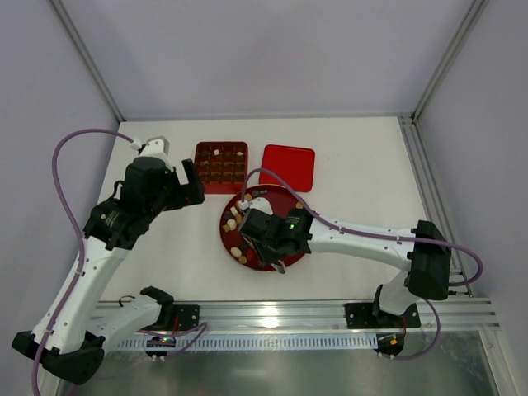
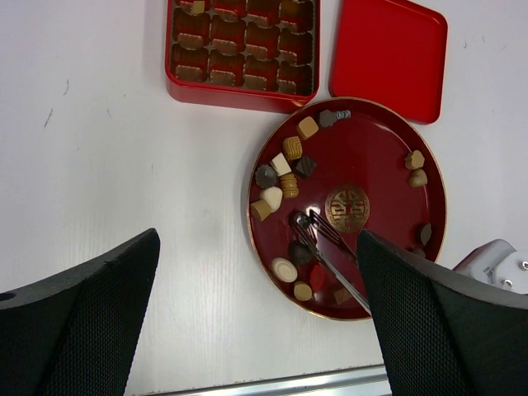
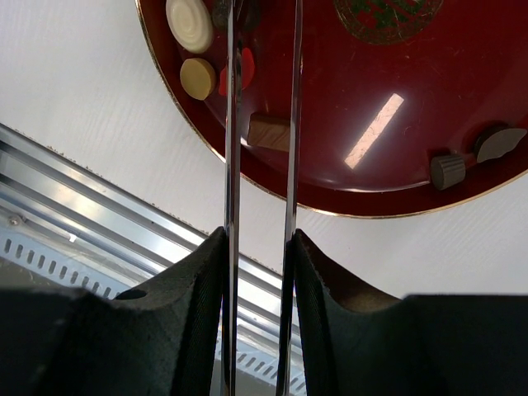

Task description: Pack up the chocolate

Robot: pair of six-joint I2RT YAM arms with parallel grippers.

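Note:
Several chocolate pieces [image 2: 280,169], dark, tan and cream, lie on a round red plate [image 2: 371,157] with a gold emblem. More chocolate pieces [image 3: 189,14] show in the right wrist view. A square red grid box [image 2: 241,49] behind the plate holds several pieces. My right gripper [image 3: 260,247] is shut on metal tongs [image 3: 232,124] and hangs over the plate [image 1: 247,216]. The tong tips [image 2: 301,221] sit at a dark piece; I cannot tell if they grip it. My left gripper [image 2: 257,239] is open and empty, high above the table, left of the plate.
A red lid [image 1: 287,167] lies flat to the right of the box [image 1: 221,167]. A metal rail [image 3: 99,223] runs along the table's near edge, close to the plate. Walls enclose the table on three sides.

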